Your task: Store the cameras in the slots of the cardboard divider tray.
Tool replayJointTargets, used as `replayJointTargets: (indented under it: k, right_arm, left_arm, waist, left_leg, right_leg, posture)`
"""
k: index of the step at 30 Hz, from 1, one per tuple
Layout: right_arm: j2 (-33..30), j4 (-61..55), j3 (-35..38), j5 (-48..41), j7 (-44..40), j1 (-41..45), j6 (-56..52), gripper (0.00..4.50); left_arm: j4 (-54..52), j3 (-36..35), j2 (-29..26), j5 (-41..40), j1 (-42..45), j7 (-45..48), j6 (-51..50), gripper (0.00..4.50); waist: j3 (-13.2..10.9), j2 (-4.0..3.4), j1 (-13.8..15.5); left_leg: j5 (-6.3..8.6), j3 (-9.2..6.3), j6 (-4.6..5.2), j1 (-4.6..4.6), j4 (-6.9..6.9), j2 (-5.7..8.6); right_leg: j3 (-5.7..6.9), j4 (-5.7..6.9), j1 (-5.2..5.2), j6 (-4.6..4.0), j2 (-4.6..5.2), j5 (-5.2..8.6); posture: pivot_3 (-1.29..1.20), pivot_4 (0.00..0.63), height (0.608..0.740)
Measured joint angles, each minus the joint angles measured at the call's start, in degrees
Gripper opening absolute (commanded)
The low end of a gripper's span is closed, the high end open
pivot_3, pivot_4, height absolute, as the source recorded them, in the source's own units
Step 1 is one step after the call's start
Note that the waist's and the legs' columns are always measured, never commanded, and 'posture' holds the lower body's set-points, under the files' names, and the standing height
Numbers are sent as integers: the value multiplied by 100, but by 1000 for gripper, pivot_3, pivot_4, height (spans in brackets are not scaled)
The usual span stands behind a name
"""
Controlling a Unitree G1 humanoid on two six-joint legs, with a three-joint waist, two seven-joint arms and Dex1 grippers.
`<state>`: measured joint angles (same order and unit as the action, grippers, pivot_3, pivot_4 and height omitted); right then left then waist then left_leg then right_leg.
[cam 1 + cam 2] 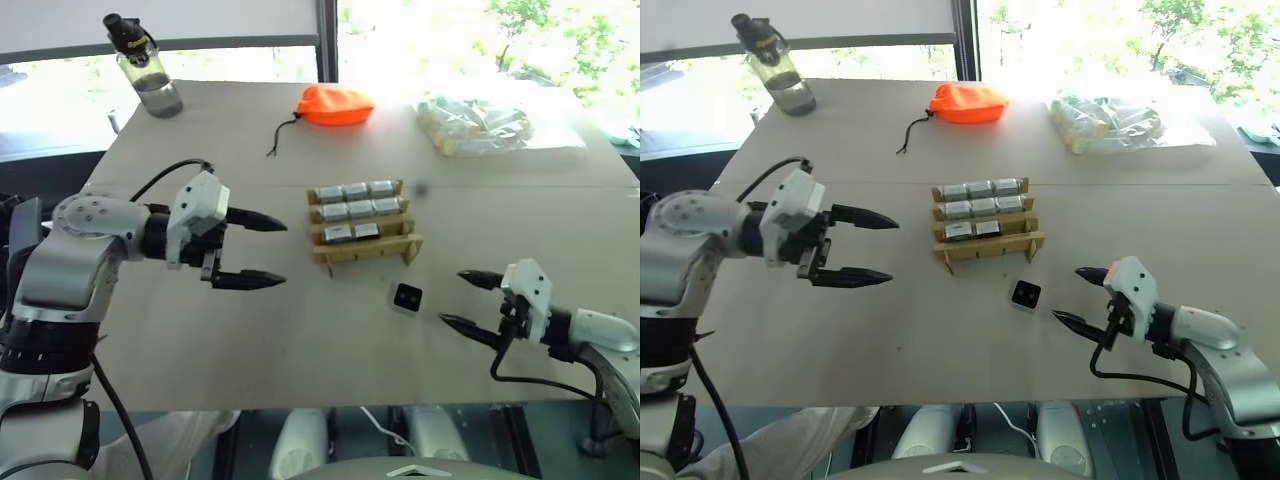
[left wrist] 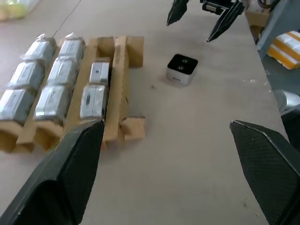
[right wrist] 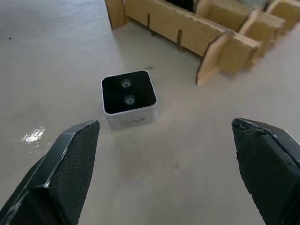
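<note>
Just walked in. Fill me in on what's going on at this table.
A two-armed robot is filing cameras into a cardboard divider tray. Eight sit in its three rows; the nearest row has one empty slot. One loose camera lies lens-up on the table beside the tray. The open right gripper points at it; the left gripper hangs open, empty.

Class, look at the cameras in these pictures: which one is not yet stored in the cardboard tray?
The camera lying loose on the table, black lens face up, in front of the tray and near the right tool. The others sit in the tray's slots.
</note>
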<state>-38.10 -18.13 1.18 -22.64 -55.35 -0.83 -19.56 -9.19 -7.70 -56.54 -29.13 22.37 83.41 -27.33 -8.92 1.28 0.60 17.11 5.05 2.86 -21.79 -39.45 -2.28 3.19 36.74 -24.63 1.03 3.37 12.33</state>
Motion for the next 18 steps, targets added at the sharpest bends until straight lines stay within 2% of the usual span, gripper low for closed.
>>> replayJointTargets:
  k: [6, 12, 13, 14, 18]
  right_arm:
    - [185, 676, -786, 339, -325, 577, 277, 4500]
    - [342, 1060, -1021, 555, -401, 738, 606, 4500]
    - [412, 1145, -1027, 569, -410, 780, 653, 3899]
    - [440, 1177, -1028, 572, -410, 795, 672, 3642]
    - [562, 1193, -1025, 537, -381, 822, 712, 1837]
  left_arm:
    - [-1022, -875, -126, -606, -1107, -289, -457, 4441]
    - [-1298, -1243, -247, -833, -1393, -522, -596, 4441]
    - [-1301, -1250, -280, -860, -1431, -562, -611, 4500]
    - [-1301, -1250, -282, -871, -1434, -576, -612, 4500]
    - [-1301, -1243, -339, -918, -1429, -615, -604, 4500]
  waist:
    - [-1, -1, 23]
    - [-1, -1, 14]
    - [-1, -1, 11]
    - [-1, -1, 11]
    - [-1, -2, 13]
  left_leg:
    - [0, -5, -2, -11, 3, -1]
    - [-1, 0, -3, -2, 2, 2]
    - [-1, 0, -4, 0, 2, 1]
    - [-2, -1, -4, 1, 2, 1]
    - [-2, -2, -5, 0, 3, -3]
  right_leg:
    - [7, -5, -5, 17, 1, -10]
    - [5, -2, -1, 18, 1, -10]
    - [5, 0, -1, 18, 0, -10]
    - [5, 2, -1, 17, -1, -10]
    - [6, 2, -1, 16, -5, -10]
  posture:
    - [0, 150, 740]
    - [0, 150, 740]
    - [0, 150, 740]
    - [0, 150, 740]
    - [0, 150, 740]
